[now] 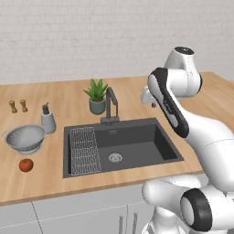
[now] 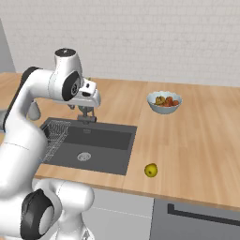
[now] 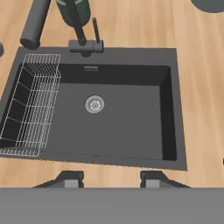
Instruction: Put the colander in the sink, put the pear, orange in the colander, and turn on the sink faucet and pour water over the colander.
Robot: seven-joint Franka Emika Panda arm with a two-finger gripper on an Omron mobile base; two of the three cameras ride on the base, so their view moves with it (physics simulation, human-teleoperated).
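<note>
One round silver-grey perforated metal colander [image 1: 25,138] sits on the wooden counter. One small round red-orange fruit [image 1: 26,165] and one small yellow-green pear [image 2: 150,170] lie loose. There is one pale glossy bowl of small mixed fruits [image 2: 164,102] (the pieces inside are too small to count). One dark grey rectangular sink [image 3: 127,122] has one round steel drain [image 3: 94,104] and one white wire grid rack [image 3: 30,103]. One dark grey angular faucet [image 1: 111,106], one potted green plant [image 1: 97,96], one grey soap dispenser [image 1: 48,119] and two small brown shakers [image 1: 18,106] complete the count.
</note>
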